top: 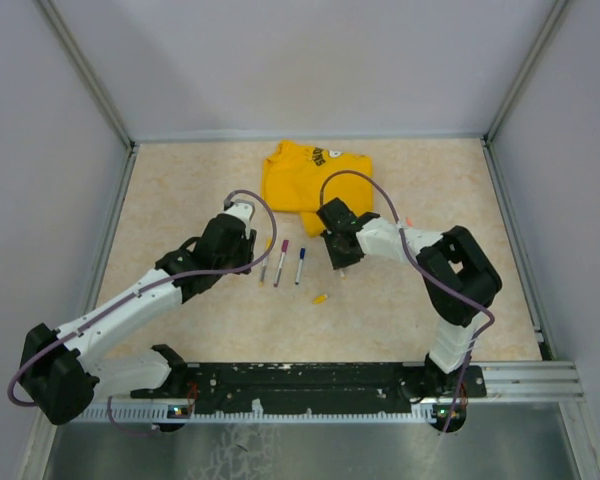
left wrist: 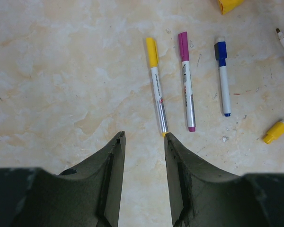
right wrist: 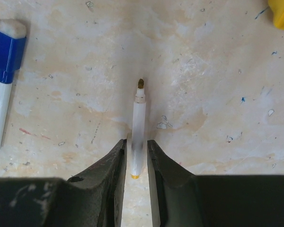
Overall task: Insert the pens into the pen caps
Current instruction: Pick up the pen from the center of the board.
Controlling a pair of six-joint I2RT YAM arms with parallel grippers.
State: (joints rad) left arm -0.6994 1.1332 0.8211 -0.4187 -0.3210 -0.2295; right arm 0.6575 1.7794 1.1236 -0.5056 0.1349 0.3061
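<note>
Three capped pens lie side by side: yellow-capped [left wrist: 156,85], magenta-capped [left wrist: 186,80] and blue-capped [left wrist: 222,78]. They also show in the top view [top: 281,263]. A loose yellow cap [left wrist: 276,131] lies to their right, also seen from above [top: 321,298]. My left gripper [left wrist: 144,137] is open and empty, its right fingertip just short of the yellow-capped pen's end. My right gripper [right wrist: 137,141] is down at the table and straddles an uncapped white pen [right wrist: 139,113] with a dark tip. Its jaws stand narrowly apart, with a slim gap beside the barrel.
A folded yellow T-shirt [top: 305,175] lies at the back centre, just behind the right gripper [top: 340,260]. A small orange-red bit [top: 408,221], perhaps a cap, lies beside the right forearm. Grey walls close the table at left, right and back.
</note>
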